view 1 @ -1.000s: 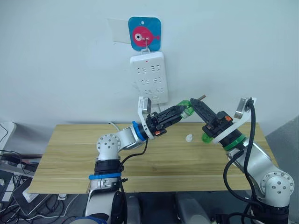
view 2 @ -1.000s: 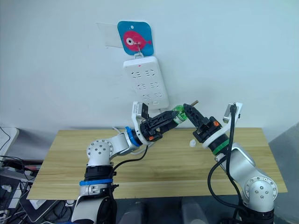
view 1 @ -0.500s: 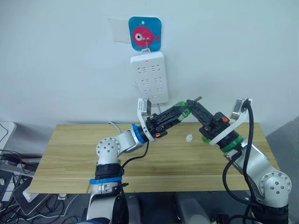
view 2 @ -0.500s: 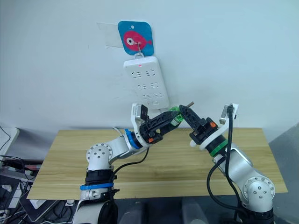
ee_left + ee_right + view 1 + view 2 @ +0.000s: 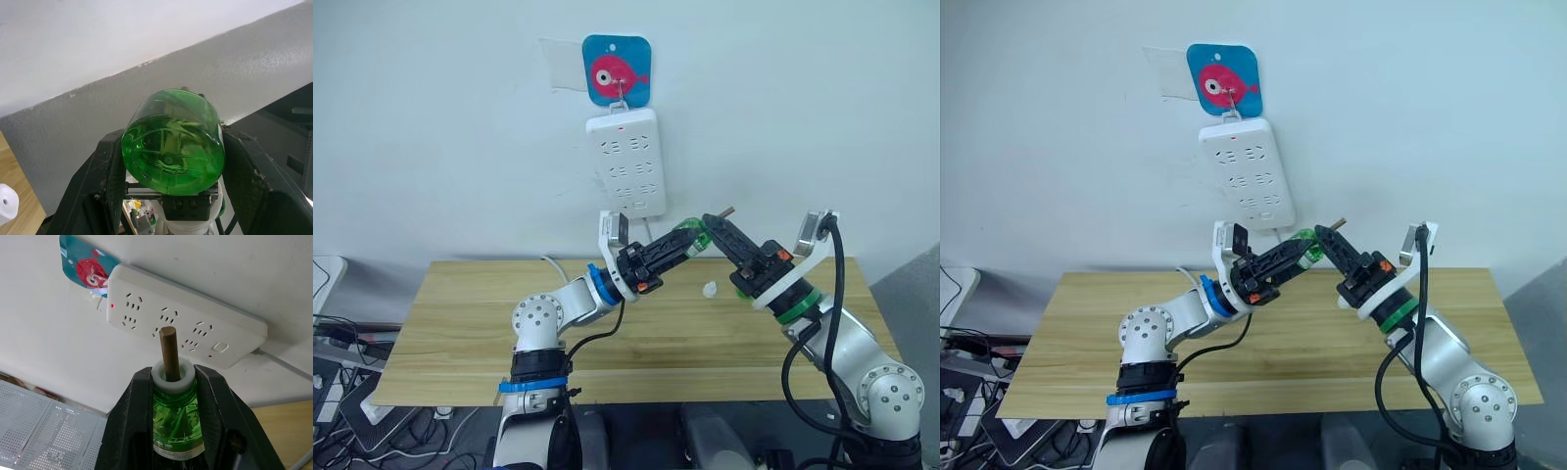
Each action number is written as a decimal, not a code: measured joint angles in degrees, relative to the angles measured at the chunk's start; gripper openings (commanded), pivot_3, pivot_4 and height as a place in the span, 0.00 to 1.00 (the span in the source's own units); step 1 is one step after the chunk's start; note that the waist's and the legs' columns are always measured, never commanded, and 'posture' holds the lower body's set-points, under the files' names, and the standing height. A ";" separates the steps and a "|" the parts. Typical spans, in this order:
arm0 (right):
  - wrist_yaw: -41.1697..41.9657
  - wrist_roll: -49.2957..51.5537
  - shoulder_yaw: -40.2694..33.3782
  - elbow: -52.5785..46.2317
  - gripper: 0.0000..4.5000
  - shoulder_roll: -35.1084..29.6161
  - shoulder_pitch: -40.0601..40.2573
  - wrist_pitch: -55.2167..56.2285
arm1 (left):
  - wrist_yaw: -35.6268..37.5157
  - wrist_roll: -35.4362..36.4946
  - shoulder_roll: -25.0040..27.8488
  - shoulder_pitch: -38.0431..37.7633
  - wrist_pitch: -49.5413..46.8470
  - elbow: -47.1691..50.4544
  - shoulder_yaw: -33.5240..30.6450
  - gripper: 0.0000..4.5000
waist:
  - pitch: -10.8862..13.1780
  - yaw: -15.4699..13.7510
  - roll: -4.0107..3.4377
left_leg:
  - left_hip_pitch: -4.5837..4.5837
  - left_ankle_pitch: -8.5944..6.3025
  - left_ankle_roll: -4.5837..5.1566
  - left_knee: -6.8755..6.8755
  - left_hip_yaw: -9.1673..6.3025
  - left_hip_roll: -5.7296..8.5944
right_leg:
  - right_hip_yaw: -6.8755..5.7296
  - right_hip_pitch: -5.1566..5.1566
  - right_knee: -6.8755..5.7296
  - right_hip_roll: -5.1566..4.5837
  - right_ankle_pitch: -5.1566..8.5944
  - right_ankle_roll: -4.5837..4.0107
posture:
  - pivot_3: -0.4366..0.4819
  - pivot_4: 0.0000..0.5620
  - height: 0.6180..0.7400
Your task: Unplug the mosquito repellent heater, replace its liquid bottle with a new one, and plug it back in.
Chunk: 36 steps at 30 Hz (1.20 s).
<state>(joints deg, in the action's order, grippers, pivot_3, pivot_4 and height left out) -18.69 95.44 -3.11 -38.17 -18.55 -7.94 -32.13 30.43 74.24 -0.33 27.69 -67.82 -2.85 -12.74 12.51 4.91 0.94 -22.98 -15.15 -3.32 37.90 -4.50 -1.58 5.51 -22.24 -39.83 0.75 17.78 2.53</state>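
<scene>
My left gripper (image 5: pixel 689 238) is shut on a green liquid bottle (image 5: pixel 171 144) held in the air just below the power strip, the bottle's round bottom facing its wrist. Close to its right, my right gripper (image 5: pixel 715 225) is shut on the same green bottle (image 5: pixel 177 426), which has a white neck and a brown wick (image 5: pixel 169 350) sticking up. The two gripper tips almost meet above the table's back edge. I cannot make out the mosquito repellent heater; it is hidden or out of view.
A tall white power strip (image 5: pixel 626 162) with a lit red lamp hangs on the wall from a blue fish hook (image 5: pixel 617 70). A small white piece (image 5: pixel 710 289) lies on the wooden table (image 5: pixel 460 323). Cables and boxes lie off the table's left end (image 5: pixel 333 343).
My right gripper has moved left with the bottle. The left arm has drawn back slightly to the left. The left gripper has closed on the bottle; the right grip is unchanged.
</scene>
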 measured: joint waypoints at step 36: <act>59.72 -57.29 2.28 35.45 0.99 -55.18 7.05 -14.30 | 20.31 -10.09 13.39 6.40 -1.40 -6.44 8.41 0.54 | 1.48 -0.05 0.18 | -0.11 -0.02 -0.01 -0.04 0.19 0.03 | 0.15 0.14 0.84 -0.06 -0.18 0.28 | 0.37 0.44 1.00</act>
<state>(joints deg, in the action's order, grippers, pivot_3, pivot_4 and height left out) 41.03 38.15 -0.83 -2.72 -73.73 -0.88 -46.43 50.74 64.15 13.06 34.09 -69.22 -9.29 -4.32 13.99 4.85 1.12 -23.09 -15.17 -3.34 37.86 -4.31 -1.55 5.65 -22.09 -38.99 0.69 17.60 2.81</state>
